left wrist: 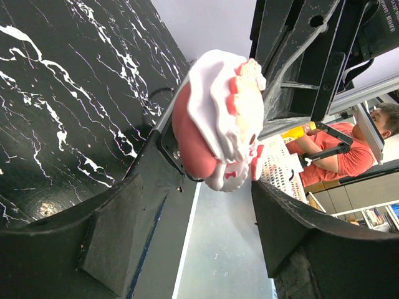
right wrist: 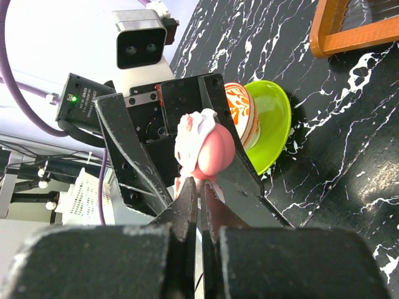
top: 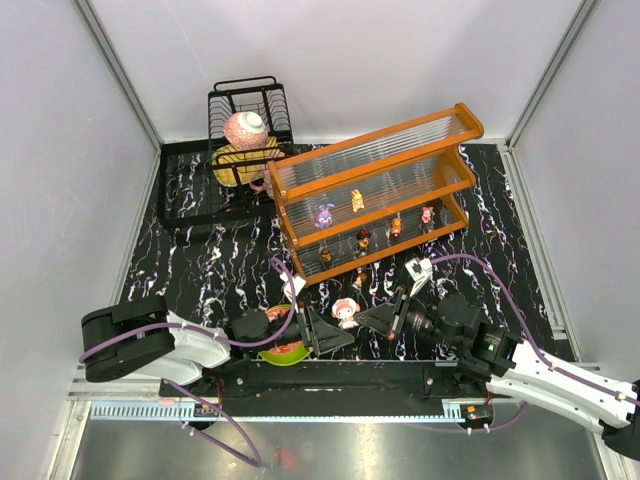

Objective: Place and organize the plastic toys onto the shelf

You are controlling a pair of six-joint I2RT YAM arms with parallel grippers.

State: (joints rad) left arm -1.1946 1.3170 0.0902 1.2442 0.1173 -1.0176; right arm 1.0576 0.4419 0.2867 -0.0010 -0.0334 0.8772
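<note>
Pink-and-white toy (right wrist: 202,149) hangs above the near table (top: 200,262) edge, well apart from the shelf (top: 372,150). My right end effector (right wrist: 199,198) pinches only its lower edge; whether my left end effector (left wrist: 213,167) clamps it, I cannot tell. Such a thin grip may let it twist and fall.

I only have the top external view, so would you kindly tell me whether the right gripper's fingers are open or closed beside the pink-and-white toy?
Observer: On the right wrist view, the fingers of the right gripper are almost together, a mere slit between them, tips at the edge of the pink-and-white toy.
Operator: Thank you. How does the toy sit relative to the left arm's fingers?
Observer: On the left wrist view it sits between the fingers of the left gripper, near their tips; whether they press it, I cannot tell.
</note>
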